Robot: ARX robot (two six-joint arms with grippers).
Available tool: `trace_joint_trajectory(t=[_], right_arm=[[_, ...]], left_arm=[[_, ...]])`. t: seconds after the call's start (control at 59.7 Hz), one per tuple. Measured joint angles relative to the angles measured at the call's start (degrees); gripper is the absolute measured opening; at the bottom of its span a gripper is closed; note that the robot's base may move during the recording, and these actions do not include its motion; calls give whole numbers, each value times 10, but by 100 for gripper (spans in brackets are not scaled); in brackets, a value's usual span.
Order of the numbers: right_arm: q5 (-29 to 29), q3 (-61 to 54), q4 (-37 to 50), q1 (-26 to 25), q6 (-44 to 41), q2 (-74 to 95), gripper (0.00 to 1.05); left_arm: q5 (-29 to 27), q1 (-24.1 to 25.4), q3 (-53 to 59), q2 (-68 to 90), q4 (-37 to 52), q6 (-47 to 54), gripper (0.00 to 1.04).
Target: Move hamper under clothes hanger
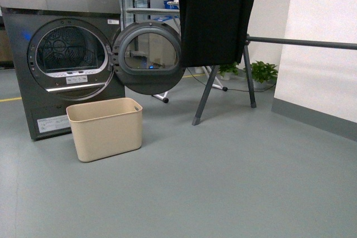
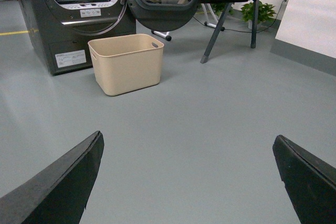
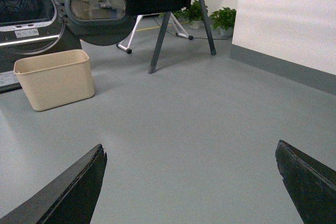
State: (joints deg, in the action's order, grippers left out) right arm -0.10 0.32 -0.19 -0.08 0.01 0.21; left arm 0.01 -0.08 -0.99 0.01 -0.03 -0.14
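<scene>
The beige hamper point(image 1: 105, 129) stands empty on the grey floor in front of the dark grey washing machine point(image 1: 61, 54), left of the clothes hanger. It also shows in the left wrist view point(image 2: 127, 64) and the right wrist view point(image 3: 54, 78). The clothes hanger point(image 1: 301, 42) has a long dark bar on splayed legs point(image 1: 205, 94), with a black garment point(image 1: 216, 15) hung over it. My left gripper point(image 2: 187, 142) is open and empty above bare floor, well short of the hamper. My right gripper point(image 3: 190, 148) is open and empty too. Neither arm shows in the front view.
The round washer door point(image 1: 149, 57) hangs open to the right, just behind the hamper. A white wall with a grey skirting point(image 1: 318, 118) runs along the right. Potted plants point(image 1: 263, 72) and a cable lie behind the rack's legs. A white stand foot point(image 1: 160, 97) is by the door.
</scene>
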Motion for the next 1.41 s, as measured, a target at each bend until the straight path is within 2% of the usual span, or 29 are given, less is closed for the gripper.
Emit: trace_joint_trajectory(t=[1.406], right_arm=[[0, 0, 0, 0, 0, 0, 97]], left_arm=[[0, 0, 0, 0, 0, 0, 98]])
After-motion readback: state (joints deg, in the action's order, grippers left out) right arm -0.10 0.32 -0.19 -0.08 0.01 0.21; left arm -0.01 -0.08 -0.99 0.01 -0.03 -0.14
